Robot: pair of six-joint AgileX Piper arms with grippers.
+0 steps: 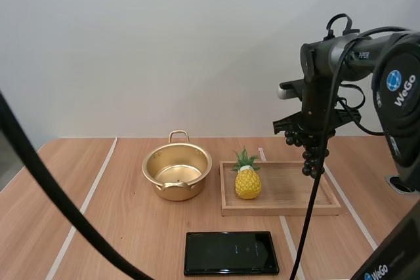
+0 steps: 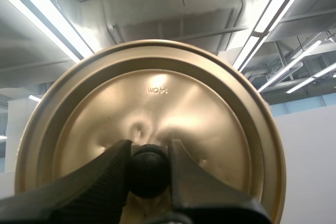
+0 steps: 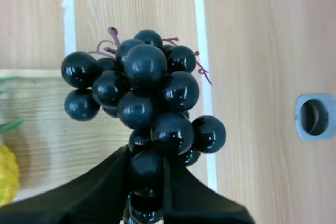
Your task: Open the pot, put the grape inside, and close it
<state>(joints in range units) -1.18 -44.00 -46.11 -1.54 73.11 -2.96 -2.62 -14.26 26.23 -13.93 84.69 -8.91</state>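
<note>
The gold pot [image 1: 177,172] stands open on the table, left of the wooden tray [image 1: 282,209]. My right gripper [image 1: 308,137] hangs high over the tray's right part, shut on a bunch of black grapes [image 1: 310,157] that dangles below it. In the right wrist view the fingers pinch the grapes [image 3: 147,98] at the near end of the bunch, above the tray's edge. My left gripper [image 2: 150,169] is shut on the black knob [image 2: 149,171] of the gold lid [image 2: 152,124], held up with its top face toward the camera.
A toy pineapple [image 1: 247,178] stands on the left part of the tray. A black phone [image 1: 230,252] lies flat near the table's front edge. White tape lines run across the wooden table. A grey hole fitting [image 3: 314,117] sits in the table at the right.
</note>
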